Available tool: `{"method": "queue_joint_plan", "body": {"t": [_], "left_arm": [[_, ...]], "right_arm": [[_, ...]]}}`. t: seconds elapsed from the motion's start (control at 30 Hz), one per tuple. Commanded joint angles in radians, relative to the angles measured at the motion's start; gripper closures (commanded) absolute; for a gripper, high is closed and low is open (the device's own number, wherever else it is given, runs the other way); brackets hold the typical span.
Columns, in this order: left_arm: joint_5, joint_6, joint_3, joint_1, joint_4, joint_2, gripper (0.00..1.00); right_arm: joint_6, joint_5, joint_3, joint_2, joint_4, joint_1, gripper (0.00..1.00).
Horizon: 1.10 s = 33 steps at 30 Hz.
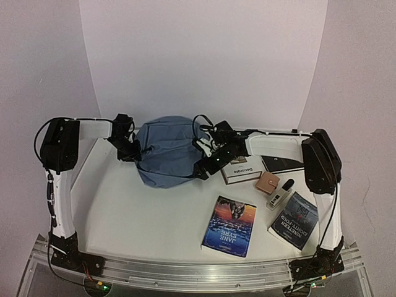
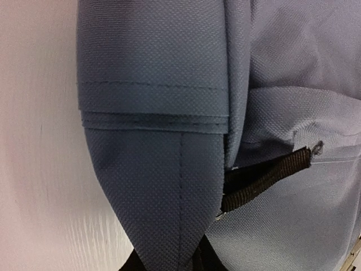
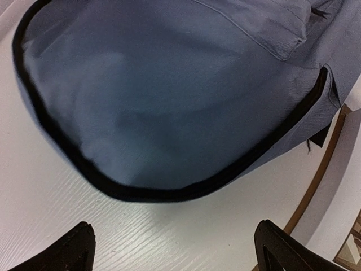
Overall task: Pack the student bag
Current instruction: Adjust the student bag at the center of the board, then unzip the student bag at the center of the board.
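The student bag (image 1: 167,148) is a slate-blue dome of fabric lying at the back middle of the table. My left gripper (image 1: 131,152) is at the bag's left edge. In the left wrist view a seamed fold of the bag (image 2: 152,84) narrows down into my left gripper (image 2: 169,264), which is shut on it, beside a black strap (image 2: 265,180). My right gripper (image 1: 207,166) sits at the bag's front right edge. In the right wrist view my right gripper (image 3: 175,254) is open just short of the bag's (image 3: 169,84) black-piped rim, with bare table between its fingertips (image 3: 73,248).
A white book (image 1: 241,170) lies right of the bag, with a dark notebook (image 1: 284,163) to the right of it. A tan wallet (image 1: 268,182) and a small bottle (image 1: 279,193) lie nearby. A Jane Eyre book (image 1: 230,226) and a Nineteen Eighty-Four book (image 1: 297,219) lie near the front.
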Motion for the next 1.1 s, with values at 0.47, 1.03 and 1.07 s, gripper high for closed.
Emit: {"method": "queue_joint_plan", "body": {"t": [0.47, 1.03, 1.07], "left_arm": [[-0.014, -0.353, -0.797, -0.25, 0.223, -0.764, 0.66], [0.029, -0.419, -0.8, -0.054, 0.29, -0.76, 0.23], [0.036, -0.419, -0.795, -0.052, 0.303, -0.739, 0.23]], "right_arm": [[-0.027, 0.002, 0.127, 0.082, -0.015, 0.013, 0.02], [0.094, -0.249, 0.275, 0.112, -0.015, 0.16, 0.08], [0.121, -0.251, 0.289, 0.126, -0.014, 0.166, 0.08]]}}
